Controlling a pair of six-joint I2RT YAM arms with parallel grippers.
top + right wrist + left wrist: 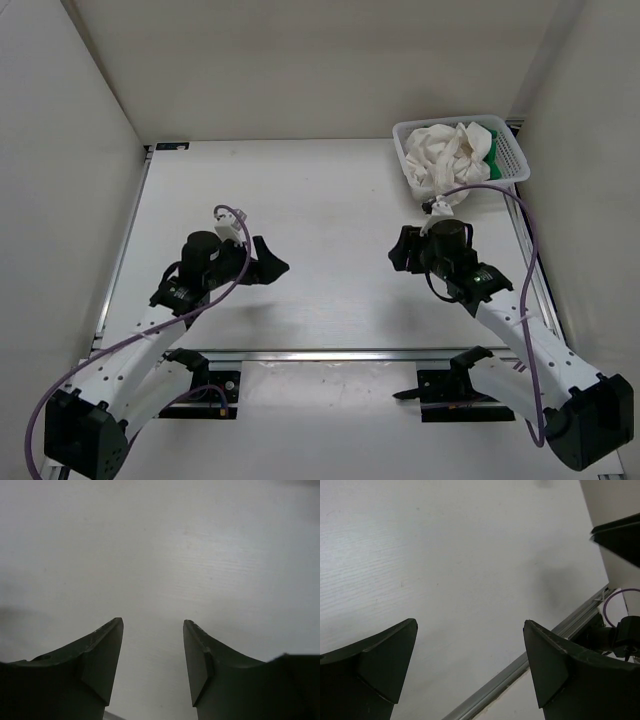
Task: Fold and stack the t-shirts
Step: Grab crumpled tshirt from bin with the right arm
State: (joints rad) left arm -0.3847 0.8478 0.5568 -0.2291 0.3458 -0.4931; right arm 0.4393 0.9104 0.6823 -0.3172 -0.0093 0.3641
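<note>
Both arms are low over the middle of the bench (320,195), and neither carries anything: the left hand (470,652) has its fingers spread wide over bare surface, and the right hand (152,650) is parted too, nothing between its jaws. The work waits in the far right corner, where the white mesh basket (514,158) holds the shirts in a heap. The cream-white t-shirt (440,160) is bunched on top and spills over the near rim, with a sliver of the green t-shirt (494,152) showing beside it against the right wall (no red one can be made out from here, so it may be buried underneath). These look light, limp and thoroughly crumpled. Expect the cloth to sag, drag and bring its neighbours along rather than come up as one tidy piece. The right hand sits nearer, so the sensible bite is probably a raised fold of the cream-white shirt at the near rim, pinched deep enough that thin fabric does not slip free. The light basket might also lift or slide along with the pull.
</note>
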